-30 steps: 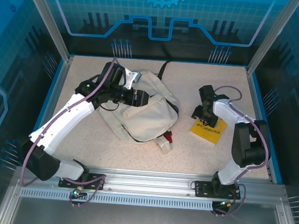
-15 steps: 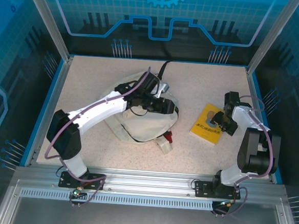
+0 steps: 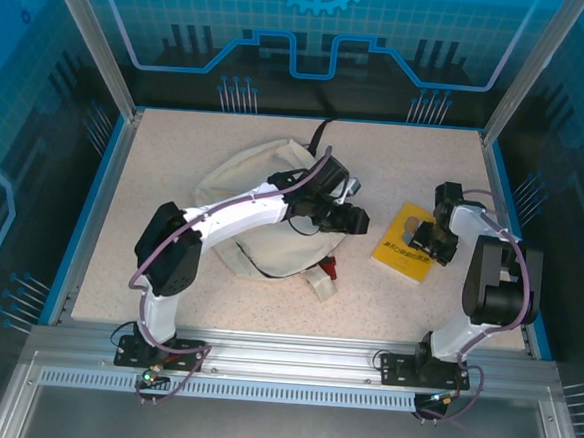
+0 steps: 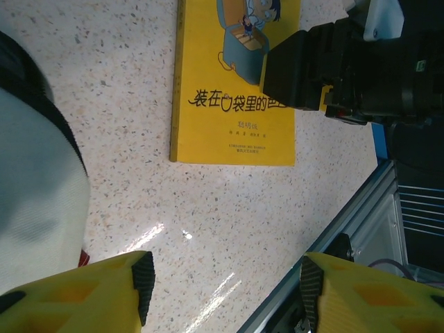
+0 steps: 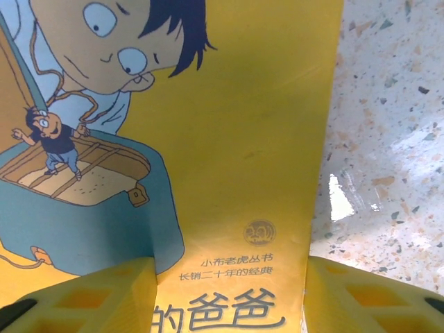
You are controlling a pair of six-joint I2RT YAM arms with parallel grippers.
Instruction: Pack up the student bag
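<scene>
While holding nothing, hovers with left gripper (image 4: pixel 225 284) parted just right of student bag (image 3: pixel 245 176); right gripper (image 5: pixel 229 291) parted over yellow book (image 3: pixel 395 256)

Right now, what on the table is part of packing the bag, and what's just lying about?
Part of the job:
- cream backpack
- yellow book, likely going in
- small red-and-white item beside the backpack, probably going in too

Just there:
- speckled table
- metal rail at the near edge

bright even light, small glare on tabletop (image 4: pixel 186 236).
</scene>
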